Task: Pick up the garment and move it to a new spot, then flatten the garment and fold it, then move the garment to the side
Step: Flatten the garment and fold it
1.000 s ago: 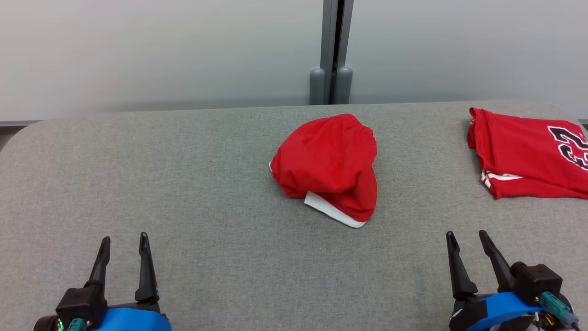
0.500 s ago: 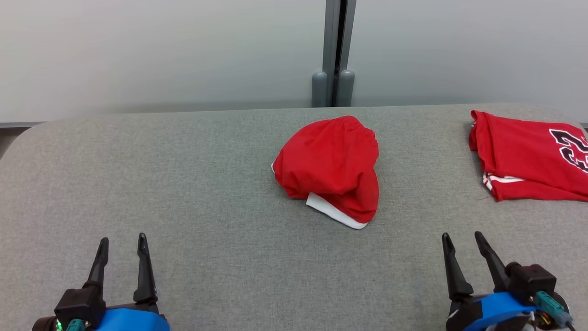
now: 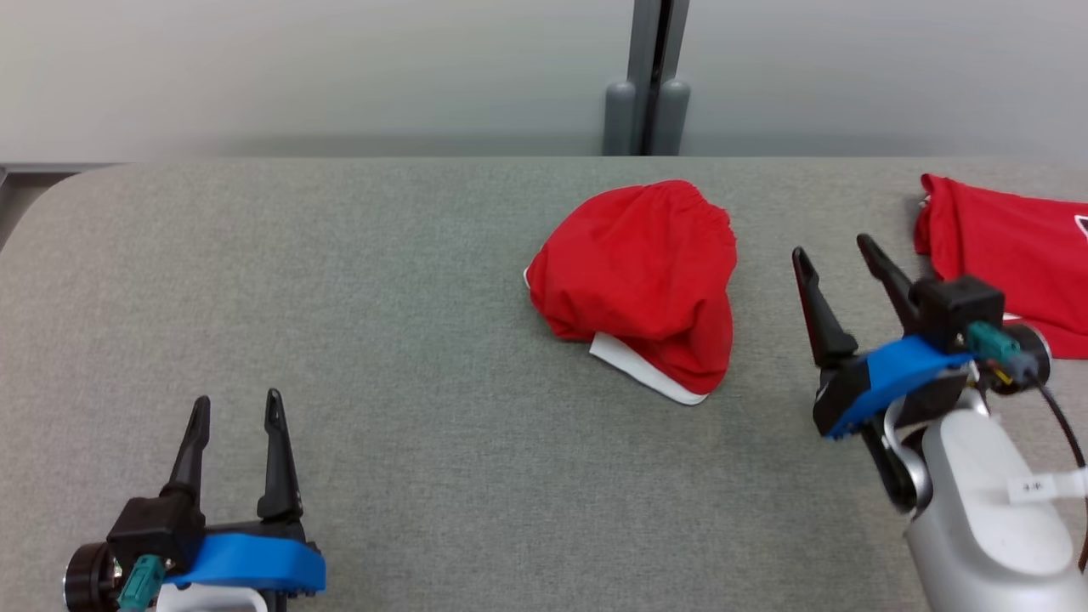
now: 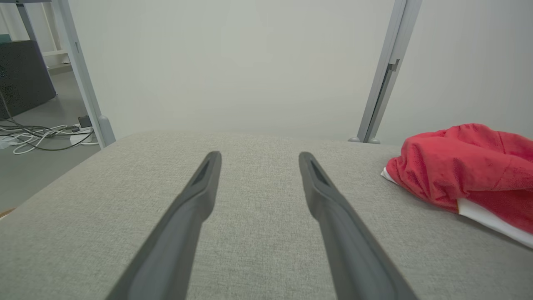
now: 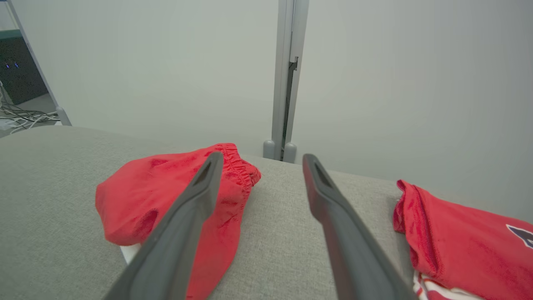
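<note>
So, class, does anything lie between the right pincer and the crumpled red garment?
Nothing visible does: just bare grey table separates the open right pincer from the red garment. The folded jersey lies on the pincer's other side.

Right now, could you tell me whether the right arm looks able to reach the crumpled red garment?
Probably yes: the right gripper is open just beside the crumpled red garment, with bare grey table between them.

Two pairs of long, tapered black jaws are shown, each set on a black block (image 3: 956, 306) wrapped by a bright blue band (image 3: 892, 374), with a teal connector (image 3: 990, 340) attached. The right forearm (image 3: 986, 527) is silver-white, tagged with a white label (image 3: 1033, 487).
</note>
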Tool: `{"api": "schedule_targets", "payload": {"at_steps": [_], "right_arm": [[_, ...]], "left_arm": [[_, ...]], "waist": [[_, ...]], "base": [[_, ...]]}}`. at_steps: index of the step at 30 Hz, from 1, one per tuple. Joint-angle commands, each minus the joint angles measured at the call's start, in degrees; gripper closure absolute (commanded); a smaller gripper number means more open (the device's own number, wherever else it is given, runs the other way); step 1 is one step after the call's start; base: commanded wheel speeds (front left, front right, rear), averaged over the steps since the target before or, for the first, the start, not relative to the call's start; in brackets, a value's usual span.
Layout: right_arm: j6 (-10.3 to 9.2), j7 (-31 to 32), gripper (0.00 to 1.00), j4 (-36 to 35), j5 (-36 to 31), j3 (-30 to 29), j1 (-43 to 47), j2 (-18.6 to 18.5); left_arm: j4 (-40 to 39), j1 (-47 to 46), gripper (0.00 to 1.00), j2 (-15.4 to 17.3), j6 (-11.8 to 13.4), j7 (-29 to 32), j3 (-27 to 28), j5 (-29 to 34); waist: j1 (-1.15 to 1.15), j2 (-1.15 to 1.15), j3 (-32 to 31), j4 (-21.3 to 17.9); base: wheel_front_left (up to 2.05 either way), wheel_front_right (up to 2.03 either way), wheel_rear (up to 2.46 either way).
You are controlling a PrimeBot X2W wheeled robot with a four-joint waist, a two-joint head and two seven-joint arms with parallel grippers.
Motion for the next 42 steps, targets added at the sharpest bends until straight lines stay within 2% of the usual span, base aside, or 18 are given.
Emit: {"api": "schedule_targets", "payload": {"at_steps": [1,13,22,27,28,29,32,36,42], "right_arm": [[0.01,0.7,0.0,1.5,-0.1,0.2,-2.1,-0.6],[0.01,2.6,0.0,20.0,-0.1,3.9,-14.3,-2.6],[0.01,0.4,0.0,34.3,0.4,5.8,-19.0,0.2],[0.09,-0.8,0.0,39.7,1.5,7.1,-19.8,2.4],[0.09,-1.4,0.53,40.3,1.8,7.5,-19.9,2.8],[0.1,-2.0,1.0,40.7,2.2,8.0,-20.0,3.0],[0.05,-4.2,1.0,41.6,3.8,8.5,-20.5,2.6],[0.01,-6.6,1.0,41.6,5.4,8.5,-19.3,0.3],[0.01,-7.9,1.0,37.9,7.3,7.0,-16.7,-4.9]], "left_arm": [[0.0,-1.2,0.0,0.1,-0.2,-0.2,-0.2,0.0],[0.8,-6.5,0.0,-1.6,-1.0,-0.2,-0.6,0.1],[1.3,-8.8,0.0,-2.3,-1.3,-0.2,-1.1,0.9],[1.7,-9.4,0.0,-2.4,-1.5,-0.2,-1.3,1.0],[1.8,-9.5,0.0,-2.5,-1.4,-0.2,-1.3,1.0],[1.8,-9.4,0.0,-2.5,-1.4,-0.2,-1.2,0.9],[2.1,-8.8,0.0,-2.5,-1.3,-0.2,-0.8,0.7],[2.4,-7.6,0.0,-2.5,-1.6,-0.2,0.0,0.5],[2.3,-6.3,0.0,-2.5,-2.1,-0.2,0.6,0.7]], "waist": [[-0.01,0.0,1.3,1.1],[-0.01,0.0,9.2,5.9],[-0.01,0.0,11.0,7.0],[-0.01,0.0,11.0,7.2],[-0.01,0.0,10.9,7.2],[-0.01,0.0,10.8,7.1],[-0.01,0.0,10.1,6.5],[-0.01,0.0,8.3,5.3],[-0.01,0.0,5.8,2.8]], "base": [[0.0,0.0,0.0],[0.0,0.0,0.0],[0.0,0.0,0.0],[0.0,0.0,0.0],[0.0,0.0,0.0],[0.0,0.0,0.0],[0.0,0.0,0.0],[0.0,0.0,0.0],[0.0,0.0,0.0]]}}
